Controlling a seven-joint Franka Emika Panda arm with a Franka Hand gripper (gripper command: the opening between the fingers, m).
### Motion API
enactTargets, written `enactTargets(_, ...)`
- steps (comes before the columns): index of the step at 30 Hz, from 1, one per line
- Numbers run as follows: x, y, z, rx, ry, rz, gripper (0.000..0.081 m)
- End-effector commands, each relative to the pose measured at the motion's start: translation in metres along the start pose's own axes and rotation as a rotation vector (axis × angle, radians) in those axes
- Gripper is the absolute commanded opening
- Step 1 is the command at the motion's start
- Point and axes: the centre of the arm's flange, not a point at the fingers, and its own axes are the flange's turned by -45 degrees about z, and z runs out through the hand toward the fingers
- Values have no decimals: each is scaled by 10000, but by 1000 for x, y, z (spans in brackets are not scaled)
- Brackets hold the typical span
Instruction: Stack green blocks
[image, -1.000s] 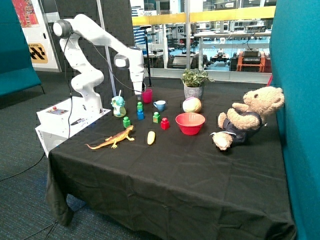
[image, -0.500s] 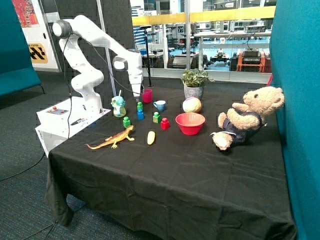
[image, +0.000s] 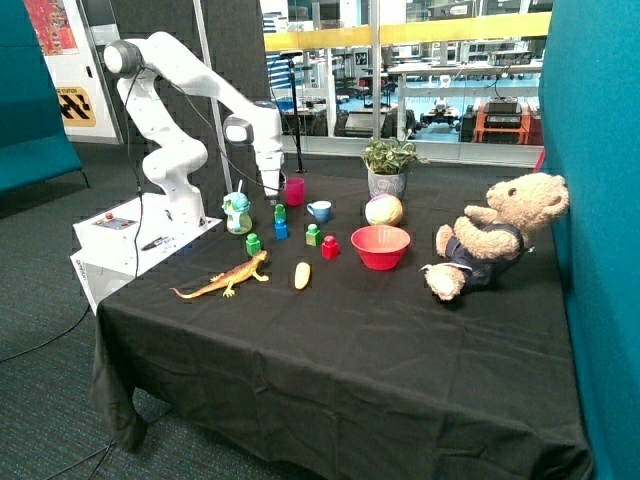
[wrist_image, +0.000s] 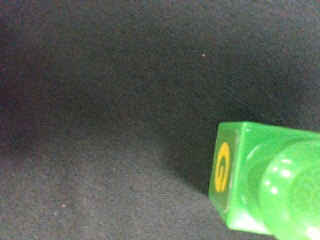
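Gripper (image: 272, 192) hangs just above a green block (image: 280, 212) behind the blue block (image: 281, 230); can't tell its fingers. A yellow "G" marks the green block's side.

Arm reaches forward from its base, elbow raised, forearm angled down. Wrist points downward; gripper (image: 272, 197) hangs low above the table. Finger state not discernible.
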Motion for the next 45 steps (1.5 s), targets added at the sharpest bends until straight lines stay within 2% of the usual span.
enactTargets(1,3,-2,8,23,6,63,630)
enactTargets(8,7,1,10,23,6,139,622)
enactTargets(11,9,3,11,23,6,189,652)
enactTargets(17,17,9,16,23,6,365,612)
enactTargets(21,20,10,17,23,6,413,627)
enactTargets(45,14,3,22,23,6,361,610)
